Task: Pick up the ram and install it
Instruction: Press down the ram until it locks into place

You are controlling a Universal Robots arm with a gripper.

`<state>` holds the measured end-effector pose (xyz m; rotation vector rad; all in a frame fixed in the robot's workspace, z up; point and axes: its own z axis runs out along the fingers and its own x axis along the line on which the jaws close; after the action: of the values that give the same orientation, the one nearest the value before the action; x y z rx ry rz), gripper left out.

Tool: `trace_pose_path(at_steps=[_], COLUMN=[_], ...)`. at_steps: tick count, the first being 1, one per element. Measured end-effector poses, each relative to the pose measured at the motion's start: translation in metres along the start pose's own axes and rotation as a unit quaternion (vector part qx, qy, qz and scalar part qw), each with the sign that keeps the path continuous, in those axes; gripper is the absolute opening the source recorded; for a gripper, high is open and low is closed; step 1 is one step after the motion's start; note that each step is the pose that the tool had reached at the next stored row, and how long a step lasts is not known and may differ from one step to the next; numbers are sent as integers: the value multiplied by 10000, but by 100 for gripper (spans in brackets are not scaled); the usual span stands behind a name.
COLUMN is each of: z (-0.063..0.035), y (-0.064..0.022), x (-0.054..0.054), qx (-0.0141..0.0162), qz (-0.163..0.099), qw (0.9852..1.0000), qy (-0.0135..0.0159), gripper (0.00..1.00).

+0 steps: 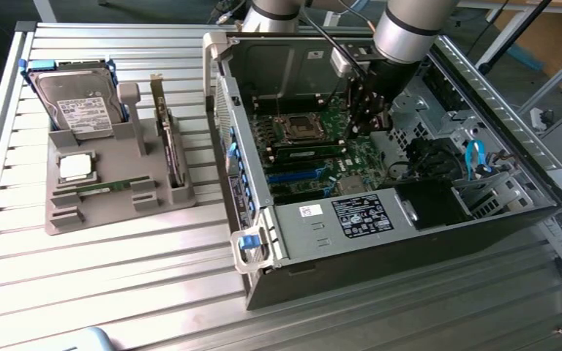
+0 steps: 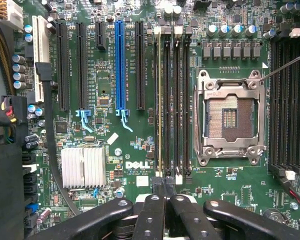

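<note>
1. Hanging inside the open computer case point(image 1: 398, 219), the gripper point(image 2: 165, 192) had its fingers point(image 2: 151, 210) drawn fully together, tips meeting just over the near end of the memory slots point(image 2: 171, 100).
2. No part appeared clamped between the tips; whether they touched a stick in the slots could not be told.
3. One ram stick point(image 1: 306, 153) appeared already seated on the motherboard point(image 2: 110, 80), beside the empty processor socket point(image 2: 231, 117).
4. A second ram stick point(image 1: 103, 188) lay on the grey parts holder point(image 1: 115, 208), well apart from the gripper, near the processor chip point(image 1: 74, 167), the hard drive point(image 1: 78, 102) and the expansion card point(image 1: 169, 142).
5. Judged from this, the work stood at the seating stage; a firm, square downward press would suit that.
</note>
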<state>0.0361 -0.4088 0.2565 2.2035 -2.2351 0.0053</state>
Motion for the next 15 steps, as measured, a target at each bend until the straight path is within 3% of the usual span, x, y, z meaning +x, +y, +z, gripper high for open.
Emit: trace_pose_path(at_steps=[6,15], z=[0,0], y=[19,141], x=[1,2], qx=[0,0], qz=[0,0], qw=[10000,10000], qy=[1,0], gripper=[10,10])
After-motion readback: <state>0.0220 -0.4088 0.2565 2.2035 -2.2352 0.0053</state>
